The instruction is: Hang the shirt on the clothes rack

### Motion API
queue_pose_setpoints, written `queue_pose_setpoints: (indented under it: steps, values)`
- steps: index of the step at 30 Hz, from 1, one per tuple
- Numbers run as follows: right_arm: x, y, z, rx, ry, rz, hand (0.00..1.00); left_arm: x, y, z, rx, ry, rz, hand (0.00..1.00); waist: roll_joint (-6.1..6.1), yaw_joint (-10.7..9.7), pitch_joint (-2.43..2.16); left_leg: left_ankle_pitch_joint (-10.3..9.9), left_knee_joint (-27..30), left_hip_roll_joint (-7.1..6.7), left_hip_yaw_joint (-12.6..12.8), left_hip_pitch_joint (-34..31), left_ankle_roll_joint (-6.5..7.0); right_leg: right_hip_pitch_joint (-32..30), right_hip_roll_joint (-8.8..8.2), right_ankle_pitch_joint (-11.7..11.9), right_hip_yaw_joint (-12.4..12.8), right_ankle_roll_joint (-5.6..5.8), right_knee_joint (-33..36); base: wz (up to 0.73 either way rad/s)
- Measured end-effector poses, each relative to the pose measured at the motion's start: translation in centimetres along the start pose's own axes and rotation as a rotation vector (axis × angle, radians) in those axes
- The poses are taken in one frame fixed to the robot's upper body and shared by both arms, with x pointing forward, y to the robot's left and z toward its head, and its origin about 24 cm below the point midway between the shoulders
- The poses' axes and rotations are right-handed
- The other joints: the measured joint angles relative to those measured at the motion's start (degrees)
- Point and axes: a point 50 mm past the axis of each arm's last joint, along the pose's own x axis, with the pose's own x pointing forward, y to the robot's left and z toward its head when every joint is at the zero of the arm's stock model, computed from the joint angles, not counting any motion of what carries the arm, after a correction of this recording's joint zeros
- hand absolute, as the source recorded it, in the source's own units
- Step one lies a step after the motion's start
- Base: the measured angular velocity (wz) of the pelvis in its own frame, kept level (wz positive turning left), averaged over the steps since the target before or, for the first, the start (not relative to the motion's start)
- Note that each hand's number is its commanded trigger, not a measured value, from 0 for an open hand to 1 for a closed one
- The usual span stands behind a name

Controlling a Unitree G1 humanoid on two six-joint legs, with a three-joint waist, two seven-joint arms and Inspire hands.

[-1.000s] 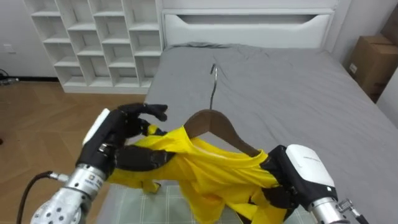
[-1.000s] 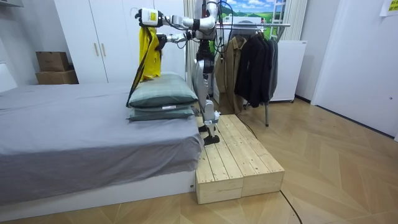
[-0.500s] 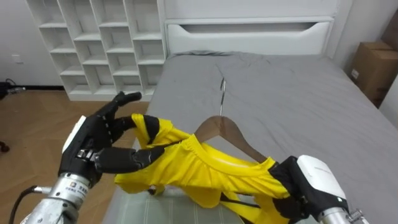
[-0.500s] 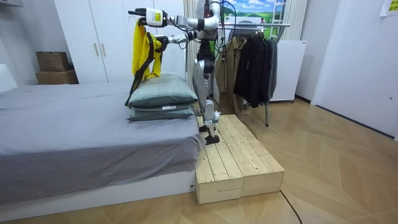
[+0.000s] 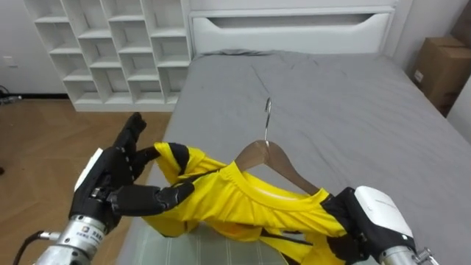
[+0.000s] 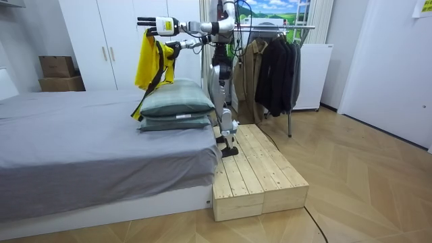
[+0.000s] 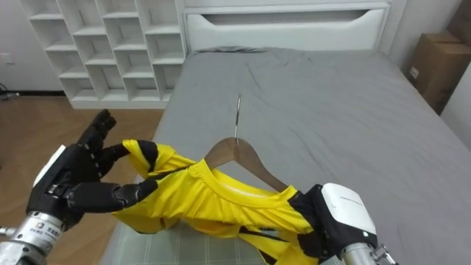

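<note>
Yellow garment point(image 5: 243, 199) is up in the air between both hands, stretched out wide just above the green pillow point(image 5: 158, 246) at the near end of the bed! A wooden hanger point(image 5: 276, 158) rises out of its neckline, metal hook point(image 5: 266, 118) pointing away from the robot.

Left hand point(image 5: 110, 180) is spread open, fingers point(image 5: 134, 129) straight and pointing up, thumb lying along the cloth, with the black-trimmed edge of the garment draped across it. Right hand point(image 5: 372, 217) sits at the other end, its white back showing and the yellow cloth bunched right against it; whether it grips the cloth or the hanger cannot be told from here.

Beyond them, the grey bed point(image 5: 346, 103) runs up to a white headboard point(image 5: 287, 29). White cubby shelves point(image 5: 110, 44) stand to the left of it. Over on the right, a cardboard box point(image 5: 438, 70) carries a small white label, too small to read.

In the room view the robot stands on a low wooden platform point(image 6: 253, 172) at the end of the bed, both arms held out high over the stacked pillows. Behind it, a clothes rack point(image 6: 277, 61) holds dark coats.
</note>
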Motion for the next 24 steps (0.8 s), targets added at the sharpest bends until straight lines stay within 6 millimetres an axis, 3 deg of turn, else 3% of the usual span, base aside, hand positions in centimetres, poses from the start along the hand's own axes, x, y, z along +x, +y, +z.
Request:
queue_pose_setpoints:
  steps: [7,14,19,24]
  values:
    - [0.0,0.0,0.0,-0.001,-0.001,-0.001,1.00,0.0,-0.1,0.0,0.012,0.002,-0.027,0.00,-0.08,-0.9,0.39,0.0,0.0,-0.06,0.0,-0.7,0.00,-0.6,0.04,0.0,0.1,0.02,0.0,0.00]
    - [0.0,-0.4,-0.3,-0.012,0.009,-0.008,1.00,-0.1,0.0,-0.4,0.248,0.068,-0.103,0.00,0.27,-1.1,0.41,-0.1,-0.1,-0.06,0.2,-0.6,0.04,-0.9,0.10,0.0,0.0,0.02,0.1,-0.02]
    - [1.0,-1.4,0.1,-0.035,-0.010,-0.030,1.00,-0.4,0.8,-2.6,0.458,0.216,-0.126,0.00,1.06,-1.5,0.41,-0.1,-0.2,-0.05,0.3,-1.0,0.04,-1.5,0.13,-0.2,0.1,0.04,0.8,-0.02]
    - [1.3,-1.8,0.2,-0.043,-0.003,-0.032,1.00,-0.5,1.0,-3.0,0.506,0.253,-0.128,0.00,1.04,-1.7,0.42,0.0,-0.2,-0.06,0.2,-0.9,0.05,-1.4,0.11,-0.2,0.1,0.04,0.8,0.01]
